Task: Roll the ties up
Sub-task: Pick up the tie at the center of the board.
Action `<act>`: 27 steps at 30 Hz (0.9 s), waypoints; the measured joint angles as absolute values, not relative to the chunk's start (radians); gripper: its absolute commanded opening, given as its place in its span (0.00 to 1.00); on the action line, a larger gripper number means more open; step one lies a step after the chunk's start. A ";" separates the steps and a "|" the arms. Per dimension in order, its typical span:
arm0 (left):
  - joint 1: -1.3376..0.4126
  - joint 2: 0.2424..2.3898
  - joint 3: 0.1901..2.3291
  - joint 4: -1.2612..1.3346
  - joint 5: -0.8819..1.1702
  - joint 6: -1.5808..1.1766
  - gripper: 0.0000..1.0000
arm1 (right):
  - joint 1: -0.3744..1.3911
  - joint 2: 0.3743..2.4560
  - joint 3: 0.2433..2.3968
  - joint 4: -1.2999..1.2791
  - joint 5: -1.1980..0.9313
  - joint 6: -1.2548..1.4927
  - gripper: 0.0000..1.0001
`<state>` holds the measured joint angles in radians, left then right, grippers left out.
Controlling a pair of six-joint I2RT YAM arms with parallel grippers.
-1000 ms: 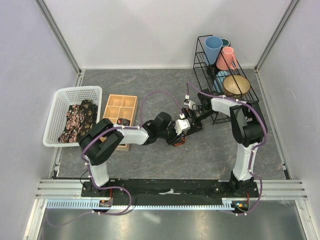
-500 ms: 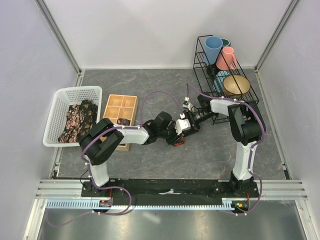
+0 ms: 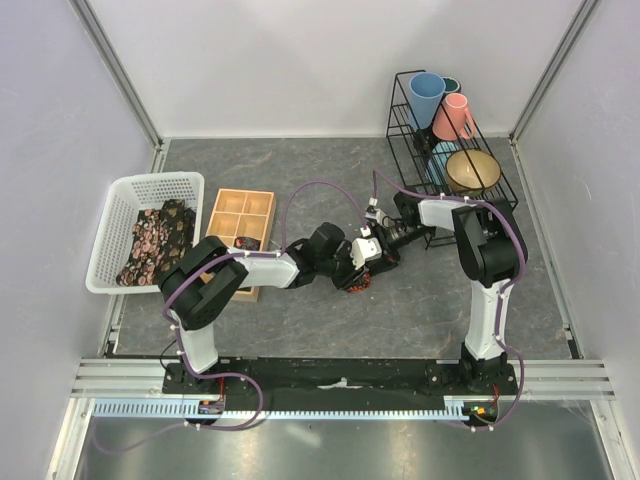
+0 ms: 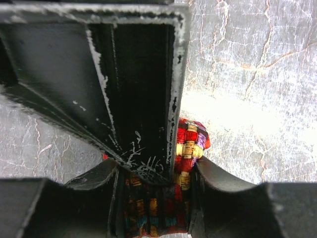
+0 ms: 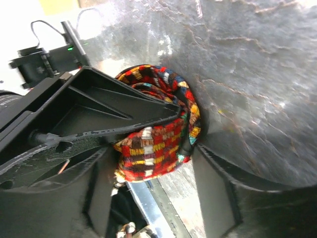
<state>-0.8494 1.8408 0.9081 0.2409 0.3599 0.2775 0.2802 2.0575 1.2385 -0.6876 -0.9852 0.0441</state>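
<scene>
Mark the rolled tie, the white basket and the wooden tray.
rolled tie (image 5: 158, 139): right wrist view, on the checked outer wrap.
white basket (image 3: 152, 181): top external view, on its far rim.
wooden tray (image 3: 240, 213): top external view, on the centre divider.

Robot lab test cell: left arm (image 3: 250, 268) and right arm (image 3: 490, 255) are bolted to a black base plate (image 3: 340, 380) on aluminium rails (image 3: 120, 372) at the table's (image 3: 300, 165) near edge. Bare white panels (image 3: 300, 60) box it in. Purple cables (image 3: 312, 188) run exposed. Staged props: white basket (image 3: 150, 181) at the left edge, wooden tray (image 3: 240, 212) beside it, wire rack (image 3: 400, 110) of cups (image 3: 425, 95) in the far right corner.
</scene>
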 measured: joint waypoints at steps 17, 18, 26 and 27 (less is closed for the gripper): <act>-0.847 1.840 0.911 0.229 0.364 0.276 0.59 | 0.278 2.077 1.240 -0.696 -1.032 0.034 0.00; -0.847 1.836 0.911 0.222 0.363 0.275 0.67 | 0.278 2.077 1.240 -0.696 -1.032 0.033 0.00; -0.857 1.800 0.910 0.146 0.360 0.268 1.00 | 0.281 2.061 1.232 -0.688 -1.016 0.031 0.00; -0.857 1.796 0.910 0.139 0.360 0.269 1.00 | 0.281 2.054 1.227 -0.684 -1.012 0.031 0.00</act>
<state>-0.8574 1.7958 0.9096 0.1387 0.3599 0.2691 0.2813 2.0537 1.2274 -0.6838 -1.0119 0.0307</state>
